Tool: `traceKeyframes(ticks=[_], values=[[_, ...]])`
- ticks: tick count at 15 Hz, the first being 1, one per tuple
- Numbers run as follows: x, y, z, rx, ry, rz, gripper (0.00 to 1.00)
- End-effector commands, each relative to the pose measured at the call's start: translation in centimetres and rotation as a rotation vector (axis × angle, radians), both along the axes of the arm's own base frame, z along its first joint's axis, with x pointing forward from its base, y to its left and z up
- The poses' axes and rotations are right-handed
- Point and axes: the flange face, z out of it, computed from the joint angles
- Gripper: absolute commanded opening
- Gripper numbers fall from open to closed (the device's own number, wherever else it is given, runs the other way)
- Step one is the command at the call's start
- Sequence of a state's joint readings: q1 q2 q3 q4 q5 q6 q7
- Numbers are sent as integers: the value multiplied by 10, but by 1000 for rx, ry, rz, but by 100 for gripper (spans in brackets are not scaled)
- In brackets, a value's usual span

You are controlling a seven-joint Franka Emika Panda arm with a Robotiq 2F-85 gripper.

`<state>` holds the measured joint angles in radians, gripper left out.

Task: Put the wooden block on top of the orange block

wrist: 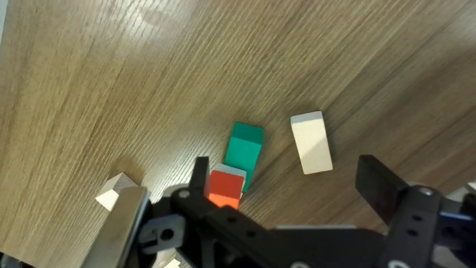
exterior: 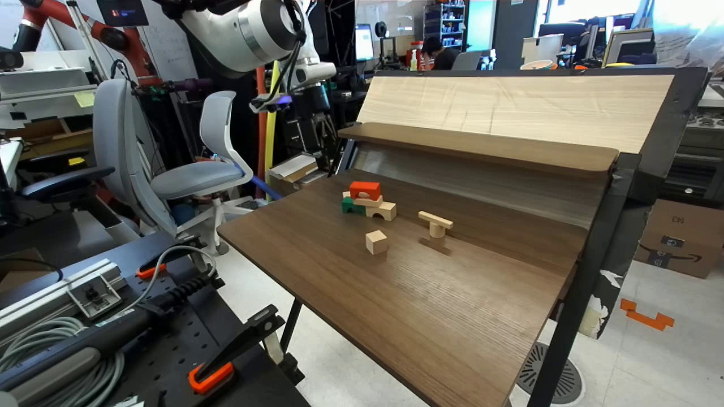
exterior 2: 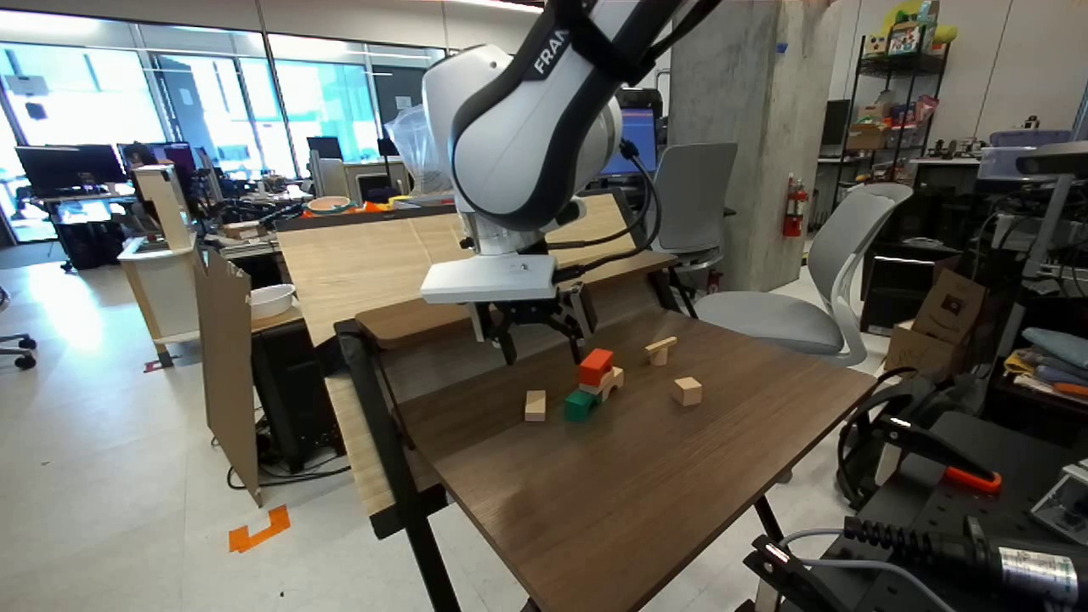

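Beside the orange block (wrist: 226, 186), apart from it, the wood block (wrist: 311, 143) lies flat on the counter (exterior 2: 646, 493). It is taken as the workpiece because, in the wrist view, it appears between the two sides of the tool (wrist: 284, 165). Tool state: spread wide, holding nothing, raised above the counter.

Handling: expect a light, stiff, sturdy part. Its faces look smooth and may slip if gripped off-centre. Close on the two long sides at mid-length, keeping the upper face level for release onto the orange block.

Appearance: the wood block is pale, straight-edged and oblong; its end face reads greyer than its upper face. The orange block is red-orange, flat-topped, and raised above the counter on a stack (exterior 2: 580, 406).
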<state>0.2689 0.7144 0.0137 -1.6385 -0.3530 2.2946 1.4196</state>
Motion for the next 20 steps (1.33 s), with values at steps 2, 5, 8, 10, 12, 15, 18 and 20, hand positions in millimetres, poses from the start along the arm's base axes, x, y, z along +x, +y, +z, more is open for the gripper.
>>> traceKeyframes(ticks=[2, 5, 8, 10, 12, 15, 18, 20], values=[[20, -2, -11, 34, 16, -14, 100], [28, -4, -20, 38, 21, -5, 100], [36, -5, -27, 44, 21, 23, 100], [42, -6, -33, 32, 7, 40, 100], [48, -7, -39, 32, -8, 34, 100], [55, -7, -43, 40, 3, 34, 100], [63, -6, -45, 63, -3, 56, 100], [66, -5, -45, 84, 12, 74, 100]])
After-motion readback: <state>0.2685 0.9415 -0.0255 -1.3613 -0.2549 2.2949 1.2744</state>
